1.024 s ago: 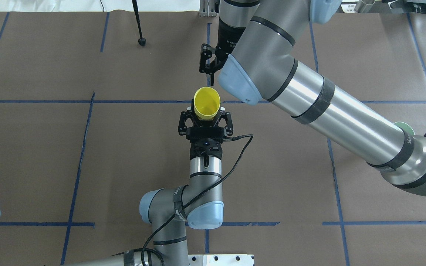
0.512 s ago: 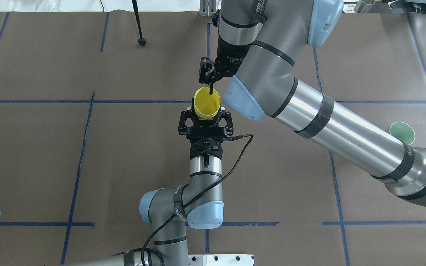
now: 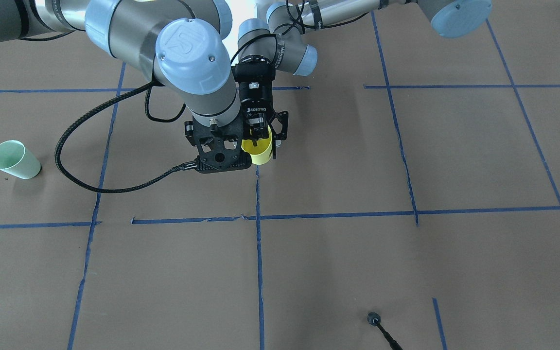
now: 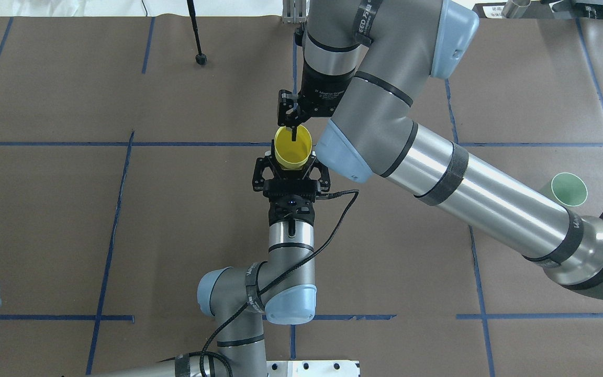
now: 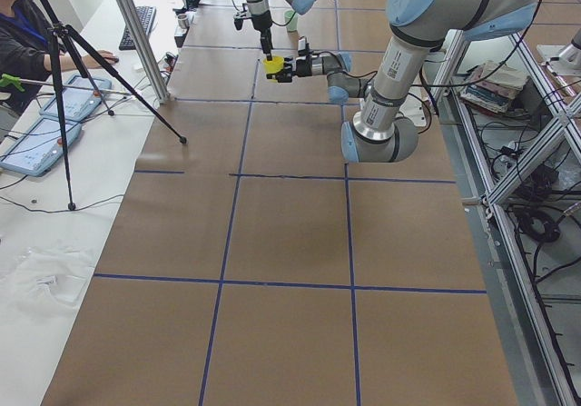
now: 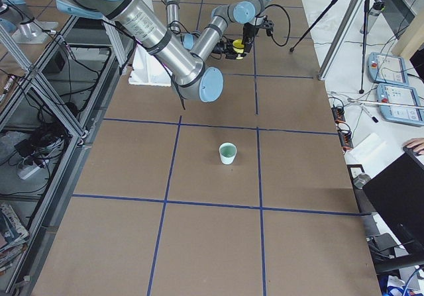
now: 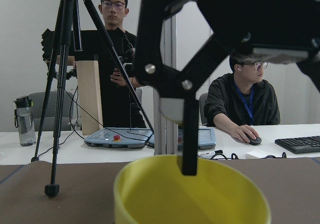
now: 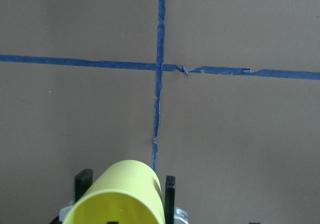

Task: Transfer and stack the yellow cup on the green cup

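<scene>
My left gripper (image 4: 291, 159) is shut on the yellow cup (image 4: 293, 149) and holds it mouth up above the table's middle; the cup also shows in the front view (image 3: 259, 151) and the right wrist view (image 8: 120, 196). My right gripper (image 4: 297, 132) is open and hangs over the cup. One of its fingers (image 7: 189, 134) dips into the cup's mouth; the other is hidden. The green cup (image 4: 569, 188) stands upright and alone on the table far to the right, beside my right forearm. It also shows in the front view (image 3: 15, 159) and the right side view (image 6: 228, 153).
A tripod foot (image 4: 201, 59) rests on the table at the far left. A black cable (image 3: 95, 184) loops from my right wrist down to the table. Blue tape lines (image 4: 123, 144) cross the brown surface. Two operators (image 7: 240, 98) are beyond the far edge.
My right gripper has come in toward the yellow cup and its finger is now inside the cup's mouth. The right forearm has swung aside and uncovered the green cup. The left arm has not moved.
</scene>
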`<state>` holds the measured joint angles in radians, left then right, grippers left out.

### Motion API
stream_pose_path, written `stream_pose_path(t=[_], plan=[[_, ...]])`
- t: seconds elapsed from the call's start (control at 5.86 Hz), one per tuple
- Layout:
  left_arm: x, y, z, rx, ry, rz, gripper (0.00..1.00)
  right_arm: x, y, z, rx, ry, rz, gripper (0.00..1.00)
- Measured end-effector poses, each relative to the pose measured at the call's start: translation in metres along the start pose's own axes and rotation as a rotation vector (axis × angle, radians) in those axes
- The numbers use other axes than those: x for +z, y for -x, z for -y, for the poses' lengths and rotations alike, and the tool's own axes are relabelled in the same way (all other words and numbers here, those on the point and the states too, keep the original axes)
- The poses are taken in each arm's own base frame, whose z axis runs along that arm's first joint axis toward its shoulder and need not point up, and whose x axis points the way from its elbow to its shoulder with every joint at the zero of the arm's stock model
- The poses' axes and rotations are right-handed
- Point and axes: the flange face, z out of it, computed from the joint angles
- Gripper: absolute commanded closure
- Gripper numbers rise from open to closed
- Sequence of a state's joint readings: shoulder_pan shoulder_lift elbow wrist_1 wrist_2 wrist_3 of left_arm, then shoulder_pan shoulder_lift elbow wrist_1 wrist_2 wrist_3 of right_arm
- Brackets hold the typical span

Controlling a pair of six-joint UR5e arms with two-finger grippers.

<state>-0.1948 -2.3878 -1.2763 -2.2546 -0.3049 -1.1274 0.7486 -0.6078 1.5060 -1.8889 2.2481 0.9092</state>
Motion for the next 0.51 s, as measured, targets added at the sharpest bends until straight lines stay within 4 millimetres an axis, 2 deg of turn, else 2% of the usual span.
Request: stream_pose_path(t=[0.17, 0.51], plan=[[-0.0001, 0.0002, 0.0, 0.0, 0.001, 0.0, 0.4, 0.0018, 0.0032, -0.0024, 0.001, 0.002, 0.0, 0.27], [-0.0001, 0.0014, -0.0007, -0.001, 0.002, -0.001, 0.4, 0.0018, 0.0081, -0.005, -0.005, 0.0, 0.003, 0.31]])
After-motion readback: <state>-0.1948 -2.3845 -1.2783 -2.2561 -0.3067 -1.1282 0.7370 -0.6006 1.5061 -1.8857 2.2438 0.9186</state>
